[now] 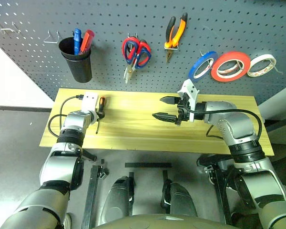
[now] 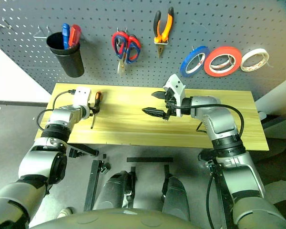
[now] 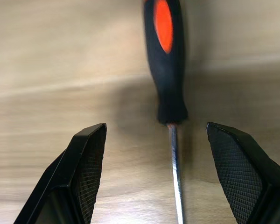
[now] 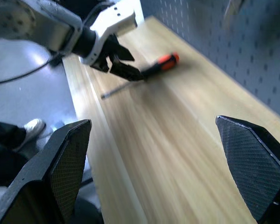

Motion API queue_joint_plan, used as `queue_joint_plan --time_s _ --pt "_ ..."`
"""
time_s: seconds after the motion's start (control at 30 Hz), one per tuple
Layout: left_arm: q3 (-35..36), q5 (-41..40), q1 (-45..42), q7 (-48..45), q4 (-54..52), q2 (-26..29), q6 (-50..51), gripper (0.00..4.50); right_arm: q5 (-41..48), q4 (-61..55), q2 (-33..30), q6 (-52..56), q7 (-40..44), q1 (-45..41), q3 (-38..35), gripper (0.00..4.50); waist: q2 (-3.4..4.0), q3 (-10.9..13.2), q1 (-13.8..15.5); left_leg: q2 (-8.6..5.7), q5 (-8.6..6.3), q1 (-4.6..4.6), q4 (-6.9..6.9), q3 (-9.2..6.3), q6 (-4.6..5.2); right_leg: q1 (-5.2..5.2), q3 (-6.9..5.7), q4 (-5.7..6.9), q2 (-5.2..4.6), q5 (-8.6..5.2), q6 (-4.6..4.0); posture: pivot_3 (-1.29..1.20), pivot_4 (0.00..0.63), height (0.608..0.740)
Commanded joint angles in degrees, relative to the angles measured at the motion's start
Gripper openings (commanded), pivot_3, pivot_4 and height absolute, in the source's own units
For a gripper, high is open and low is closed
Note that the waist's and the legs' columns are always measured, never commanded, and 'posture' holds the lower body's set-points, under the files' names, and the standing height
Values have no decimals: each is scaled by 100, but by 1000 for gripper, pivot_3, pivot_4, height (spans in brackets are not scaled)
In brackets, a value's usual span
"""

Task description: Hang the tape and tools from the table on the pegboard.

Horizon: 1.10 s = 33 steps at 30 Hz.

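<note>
Orange-black screwdriver (image 1: 99,112) flat on the yellow table (image 1: 143,138); pliers (image 1: 174,33), red tape (image 1: 230,66) on the pegboard (image 1: 109,19).

surface: light wooden table (image 1: 133,136) | on it: screwdriver (image 1: 100,112), near left end

Head cameras look down; wrist cameras skim the table (image 1: 143,138).

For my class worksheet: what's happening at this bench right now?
A two-armed robot is tidying tools onto the pegboard. The red tape and orange pliers already hang there. Its left gripper, open, straddles the screwdriver lying on the table, not yet gripping it. The right gripper hovers open and empty over the table.
</note>
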Motion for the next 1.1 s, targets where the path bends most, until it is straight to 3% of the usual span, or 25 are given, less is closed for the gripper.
queue_joint_plan --time_s 0.03,0.6,0.7,0.93,1.1 --pt "27 31 -310 18 349 -26 -267 3591 -354 228 146 -373 -40 -136 200 4500 2 61 0 0 0 0 0 0 0 -1 0 1 0 0 0 186 370 711" --pt "372 -133 -853 553 1519 -241 -1052 3591 -534 284 257 -464 2 -121 129 4500 4 172 -4 0 0 -1 -2 3 0 -2 0 2 -3 -1 1 176 368 711" --pt "509 -186 -906 768 1637 -228 -1242 3004 -556 270 209 -469 6 -76 132 4500 5 183 -15 0 0 -1 -3 2 0 -3 0 1 -3 -1 1 173 369 711" --pt "680 -237 -1002 885 1834 -255 -1469 668 -530 239 136 -479 3 18 77 4500 0 207 -20 0 0 -1 -6 5 0 -5 0 1 -4 -1 1 169 364 711" --pt "623 -214 -963 655 1714 -183 -1660 508 -476 151 33 -457 28 118 -39 4500 0 210 -12 0 0 -4 -7 5 0 -7 0 0 -4 -1 2 173 344 711"
